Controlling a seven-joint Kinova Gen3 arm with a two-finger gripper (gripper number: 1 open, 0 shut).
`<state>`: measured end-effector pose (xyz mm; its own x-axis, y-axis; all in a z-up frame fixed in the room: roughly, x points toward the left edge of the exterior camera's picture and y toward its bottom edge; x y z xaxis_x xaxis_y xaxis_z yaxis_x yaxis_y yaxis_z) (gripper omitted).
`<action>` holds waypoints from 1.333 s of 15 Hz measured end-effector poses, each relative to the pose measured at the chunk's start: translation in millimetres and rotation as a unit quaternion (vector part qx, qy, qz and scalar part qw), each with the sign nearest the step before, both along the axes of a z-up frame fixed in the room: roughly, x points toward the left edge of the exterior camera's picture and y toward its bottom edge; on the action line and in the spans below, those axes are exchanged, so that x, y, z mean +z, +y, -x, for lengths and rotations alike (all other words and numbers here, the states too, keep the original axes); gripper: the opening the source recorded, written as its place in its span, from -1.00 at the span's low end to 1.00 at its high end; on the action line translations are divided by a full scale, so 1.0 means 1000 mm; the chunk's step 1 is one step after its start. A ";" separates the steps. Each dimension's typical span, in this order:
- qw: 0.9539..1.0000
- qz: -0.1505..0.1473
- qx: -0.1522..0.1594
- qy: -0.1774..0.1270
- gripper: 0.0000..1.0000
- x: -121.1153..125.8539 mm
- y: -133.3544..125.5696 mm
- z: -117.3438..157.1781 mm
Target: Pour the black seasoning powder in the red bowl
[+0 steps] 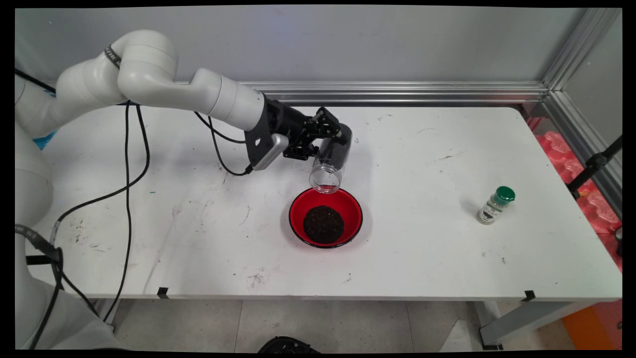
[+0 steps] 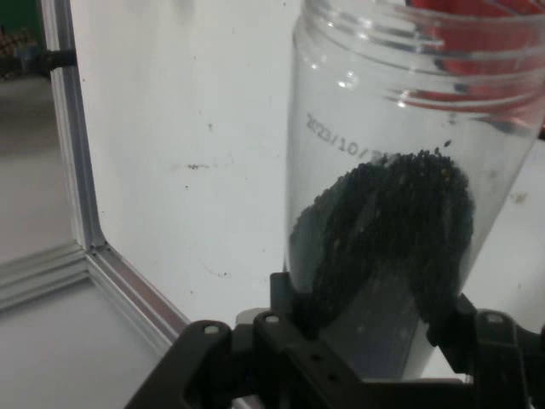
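Clear jar point(image 1: 332, 161), dark grains inside, tilted over red bowl point(image 1: 348, 206).

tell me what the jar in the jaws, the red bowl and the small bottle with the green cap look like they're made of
Jar: clear, probably plastic; the bowl's red shows through its wall, which has moulded neck threads and a printed date. Bowl: glossy red, plastic or lacquer, with a shiny rim; which one is unclear. Small bottle: see-through body, glass or plastic, with a smooth green cap, likely plastic.

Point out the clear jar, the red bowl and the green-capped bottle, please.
clear jar point(image 1: 332, 160): main view, its side wall.
red bowl point(image 1: 350, 206): main view, inner wall.
green-capped bottle point(image 1: 492, 210): main view, its body.
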<state>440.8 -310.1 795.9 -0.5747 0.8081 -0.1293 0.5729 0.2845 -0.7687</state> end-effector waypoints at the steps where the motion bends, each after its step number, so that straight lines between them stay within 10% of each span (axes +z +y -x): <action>1: 1.000 0.010 -0.005 -0.006 -1.00 0.000 0.001 0.001; 20: 0.981 0.151 -0.075 -0.091 -1.00 0.013 0.024 0.017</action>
